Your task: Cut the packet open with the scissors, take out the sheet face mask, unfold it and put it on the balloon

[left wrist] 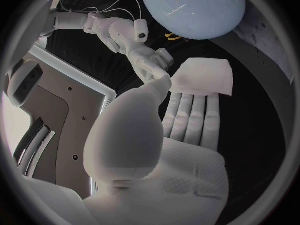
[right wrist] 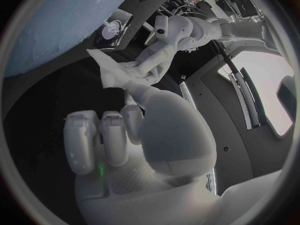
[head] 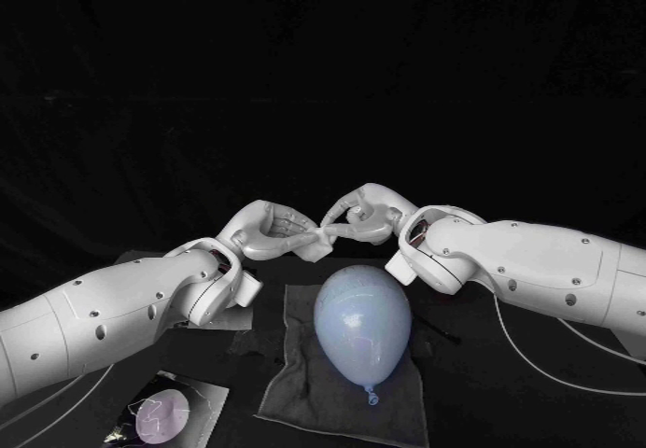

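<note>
Head view first: the left robot hand [head: 273, 231] and the right robot hand [head: 363, 215] meet high above the balloon [head: 361, 322], only the right one pinching the bunched white sheet mask [head: 320, 241] between them. The balloon lies on a dark cloth [head: 289, 387] on the table [head: 457, 420], with the packet [head: 168, 411] off by the left arm. In the left wrist view, we see the left robot hand [left wrist: 169, 150] reaching to the sheet mask [left wrist: 203, 77], with the right robot hand [left wrist: 150, 60] clamped on its far edge and the balloon [left wrist: 194, 10] beyond. The right wrist view shows the same one-handed grip on the sheet mask [right wrist: 112, 70]. The mask isn't spread yet, we reckon. If they pull too hard it could tear or slip from a pinch. A nudge on the way down could roll that loose balloon.
</note>
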Available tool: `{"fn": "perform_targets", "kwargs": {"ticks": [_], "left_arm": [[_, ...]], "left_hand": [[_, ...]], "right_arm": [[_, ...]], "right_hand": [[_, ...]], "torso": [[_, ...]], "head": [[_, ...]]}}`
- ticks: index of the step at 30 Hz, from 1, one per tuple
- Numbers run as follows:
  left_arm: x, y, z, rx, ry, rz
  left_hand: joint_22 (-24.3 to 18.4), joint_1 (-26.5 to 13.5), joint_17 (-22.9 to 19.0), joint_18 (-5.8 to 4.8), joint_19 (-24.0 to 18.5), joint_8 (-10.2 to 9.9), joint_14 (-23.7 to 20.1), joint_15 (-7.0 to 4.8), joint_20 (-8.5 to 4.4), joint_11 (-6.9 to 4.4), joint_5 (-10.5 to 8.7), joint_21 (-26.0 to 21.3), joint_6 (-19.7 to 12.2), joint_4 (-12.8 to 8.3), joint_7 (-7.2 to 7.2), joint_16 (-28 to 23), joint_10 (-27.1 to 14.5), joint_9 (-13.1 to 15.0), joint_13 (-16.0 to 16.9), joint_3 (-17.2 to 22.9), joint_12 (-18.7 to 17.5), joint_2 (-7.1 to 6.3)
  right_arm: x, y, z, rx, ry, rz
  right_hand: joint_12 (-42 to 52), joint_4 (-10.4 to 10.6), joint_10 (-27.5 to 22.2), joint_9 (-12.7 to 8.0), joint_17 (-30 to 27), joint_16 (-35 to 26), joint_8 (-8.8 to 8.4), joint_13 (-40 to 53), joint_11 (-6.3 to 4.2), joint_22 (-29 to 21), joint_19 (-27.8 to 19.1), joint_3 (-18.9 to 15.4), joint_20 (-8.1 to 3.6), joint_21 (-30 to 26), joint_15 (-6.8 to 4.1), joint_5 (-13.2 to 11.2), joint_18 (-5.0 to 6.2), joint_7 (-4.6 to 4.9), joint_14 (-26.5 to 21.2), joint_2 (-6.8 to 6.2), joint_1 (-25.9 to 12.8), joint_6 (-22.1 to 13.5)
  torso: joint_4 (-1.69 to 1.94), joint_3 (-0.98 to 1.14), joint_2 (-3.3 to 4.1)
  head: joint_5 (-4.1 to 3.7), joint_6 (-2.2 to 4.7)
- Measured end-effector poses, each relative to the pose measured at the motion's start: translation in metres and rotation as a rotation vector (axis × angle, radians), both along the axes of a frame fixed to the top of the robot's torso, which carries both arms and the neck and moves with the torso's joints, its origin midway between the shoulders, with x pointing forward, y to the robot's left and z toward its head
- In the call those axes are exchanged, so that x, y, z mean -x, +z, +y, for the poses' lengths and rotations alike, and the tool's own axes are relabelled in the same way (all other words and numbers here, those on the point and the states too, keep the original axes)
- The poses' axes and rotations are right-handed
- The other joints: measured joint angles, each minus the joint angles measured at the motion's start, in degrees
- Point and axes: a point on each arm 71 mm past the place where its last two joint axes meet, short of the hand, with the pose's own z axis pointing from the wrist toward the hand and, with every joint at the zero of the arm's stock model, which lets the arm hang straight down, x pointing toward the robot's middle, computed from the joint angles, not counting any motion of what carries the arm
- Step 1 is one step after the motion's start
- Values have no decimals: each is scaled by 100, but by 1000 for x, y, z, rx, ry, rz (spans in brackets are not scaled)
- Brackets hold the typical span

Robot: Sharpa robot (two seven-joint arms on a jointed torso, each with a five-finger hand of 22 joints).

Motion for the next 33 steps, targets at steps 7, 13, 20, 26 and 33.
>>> {"fn": "perform_targets", "kwargs": {"ticks": [7, 13, 20, 26, 33], "left_arm": [[0, -1, -1, -13, 5, 12], [0, -2, -2, -23, 6, 16], [-1, -2, -2, -23, 14, 15], [-1, -1, -2, -15, 21, 13], [-1, -1, -2, -8, 24, 13]], "left_hand": [[-1, -1, 23, -2, -21, 11, -23, -19, 21, -21, 0, -16, 63, 40, -63, 0, 4, 3, 16, 25, 0, -1], [-1, 80, 59, -3, -21, 55, 6, -48, 21, -94, 0, -16, 177, 102, -132, 0, 134, 26, 16, 153, 21, 187], [0, 131, 84, -5, 2, 98, 31, -73, -2, -124, 0, -16, 227, 124, -143, 34, 171, 37, 15, 241, 44, 313], [0, 207, 94, -5, 2, 127, 31, -73, -2, -123, 0, -16, 243, 54, -159, 34, 171, 57, 15, 311, 44, 388], [-30, 306, 125, -6, -322, 226, 31, -73, 73, -121, 0, -151, 329, -37, -184, 34, 211, 107, 15, 435, 44, 411]], "right_arm": [[0, 0, 0, -4, -2, 7], [0, 0, 0, -4, -5, 10], [0, -1, 1, 0, -3, 14], [0, -1, 1, 5, -3, 19], [0, -2, 2, 10, -2, 22]], "right_hand": [[-5, -16, 9, 0, -5, 0, 44, 0, -10, 0, -1, 16, 0, -1, 1, -1, 0, -2, -1, -30, -30, 0], [-6, -16, 19, 0, -4, -4, 64, -1, -20, -3, -9, 16, -7, -5, 9, -2, -1, 1, -9, -48, -48, 6], [-7, -16, 19, 0, -3, -8, 65, -4, -21, -5, -11, 16, -5, -5, 9, -3, -1, 7, -9, -66, -66, 15], [-14, -16, 12, 0, 1, -2, 65, 2, -24, -3, 3, 16, -20, -5, 10, -4, 0, 8, -9, -66, -66, 15], [-15, -16, 12, 0, 1, 0, 65, 1, -24, -1, 3, 16, -20, -6, 10, -6, -1, 8, -10, -65, -65, 13]], "torso": [[0, 2, 0], [2, 2, -1], [2, -1, -1], [4, -4, 1], [9, -4, 3]], "head": [[-3, -3], [-3, 1], [-10, 9], [-16, 12], [-22, -2]]}}
